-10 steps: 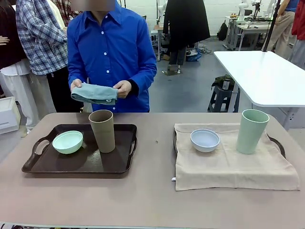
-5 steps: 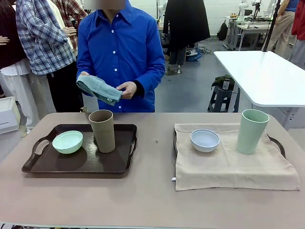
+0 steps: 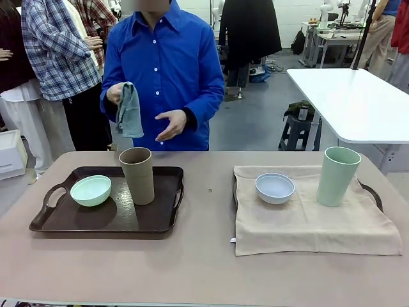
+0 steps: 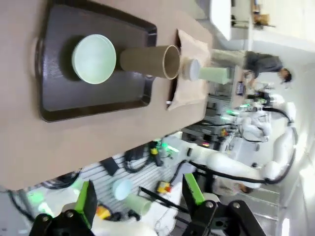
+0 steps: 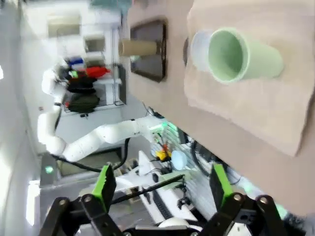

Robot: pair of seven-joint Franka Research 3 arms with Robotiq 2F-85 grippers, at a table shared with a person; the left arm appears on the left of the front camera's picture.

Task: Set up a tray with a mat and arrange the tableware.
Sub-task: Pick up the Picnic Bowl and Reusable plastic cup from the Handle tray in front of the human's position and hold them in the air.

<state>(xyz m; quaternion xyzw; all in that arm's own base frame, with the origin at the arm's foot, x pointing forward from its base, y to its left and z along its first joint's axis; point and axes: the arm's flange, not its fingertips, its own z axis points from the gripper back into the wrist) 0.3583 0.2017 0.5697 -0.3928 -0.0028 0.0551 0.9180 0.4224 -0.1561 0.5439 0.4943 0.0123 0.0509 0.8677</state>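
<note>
The mint green bowl [image 3: 91, 190] and the tan-brown cup [image 3: 137, 175] stand side by side, near each other but apart, on a bare dark brown tray [image 3: 105, 220] at the left of the table [image 3: 204, 275]. On the right, well apart from that tray, the pale blue-white bowl [image 3: 275, 187] and the pale green cup [image 3: 339, 176] sit upright on a beige mat [image 3: 307, 227]. A dark handle [image 3: 374, 194] juts from under the mat's right edge. Across the table a person in a blue shirt holds a folded teal cloth [image 3: 130, 110] hanging from one raised hand [image 3: 114, 93], the other hand [image 3: 171, 125] open, palm up, beside it. In each wrist view the jaws are held off beyond the table's near edge. The left jaws stand released, green pads wide apart with nothing between them, and the right jaws are likewise spread and empty.
</note>
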